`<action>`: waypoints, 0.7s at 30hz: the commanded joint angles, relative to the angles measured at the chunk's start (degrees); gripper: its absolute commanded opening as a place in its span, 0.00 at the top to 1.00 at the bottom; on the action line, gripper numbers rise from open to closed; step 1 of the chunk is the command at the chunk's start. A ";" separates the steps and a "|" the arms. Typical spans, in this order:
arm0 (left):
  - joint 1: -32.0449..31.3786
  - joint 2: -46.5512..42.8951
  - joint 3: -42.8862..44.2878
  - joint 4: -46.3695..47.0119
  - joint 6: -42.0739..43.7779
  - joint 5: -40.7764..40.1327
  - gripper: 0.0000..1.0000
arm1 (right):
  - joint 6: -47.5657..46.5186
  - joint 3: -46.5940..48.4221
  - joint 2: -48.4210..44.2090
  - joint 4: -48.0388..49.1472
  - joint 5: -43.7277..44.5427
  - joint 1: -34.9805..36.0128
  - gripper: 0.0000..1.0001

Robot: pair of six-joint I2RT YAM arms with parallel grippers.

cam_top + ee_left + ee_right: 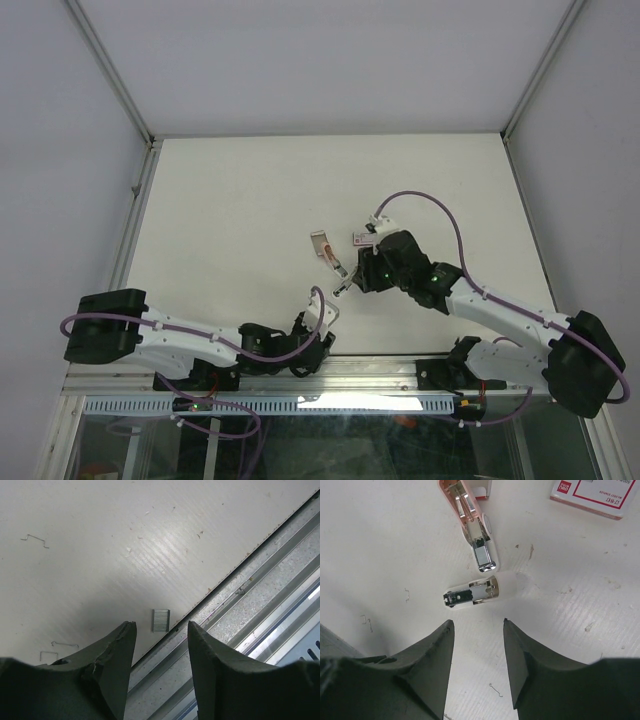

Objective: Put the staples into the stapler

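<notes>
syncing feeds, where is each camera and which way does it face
top external: fixed above, behind the robot, looking down on the table; left arm, right arm show.
left wrist: faces down at the near rail; open left gripper frames a staple strip.
right wrist: faces down at the stapler and staple box; open right gripper below.
shared: stapler and staple box, in top and right wrist.

Scuffed white table, and here's what's on it. Just right of centre lies the stapler, opened out. In the right wrist view its pink half runs from 12 toward 5 o'clock, and the white half lies crosswise just past the chrome tip. At the stapler's 3 o'clock, just beside it, the staple box lies flat. Down at the table's 6 o'clock, close to the metal rail, sits a strip of staples. Loose bent staples are scattered about.
</notes>
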 commanded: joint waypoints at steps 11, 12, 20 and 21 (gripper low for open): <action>-3.27 5.71 5.44 -2.52 0.25 -5.31 0.64 | 0.32 -0.57 -1.32 2.32 -0.37 -1.31 0.53; -3.47 6.12 5.70 -2.87 0.17 -5.50 0.64 | 0.32 -0.49 -1.24 2.41 -0.39 -1.36 0.53; -4.56 7.27 6.28 -4.58 -0.95 -5.58 0.80 | -0.09 -0.26 -2.01 1.94 -0.39 -1.93 0.53; -4.57 7.00 5.99 -4.58 -1.36 -5.50 0.82 | -0.11 -0.22 -2.14 1.80 -0.42 -2.04 0.53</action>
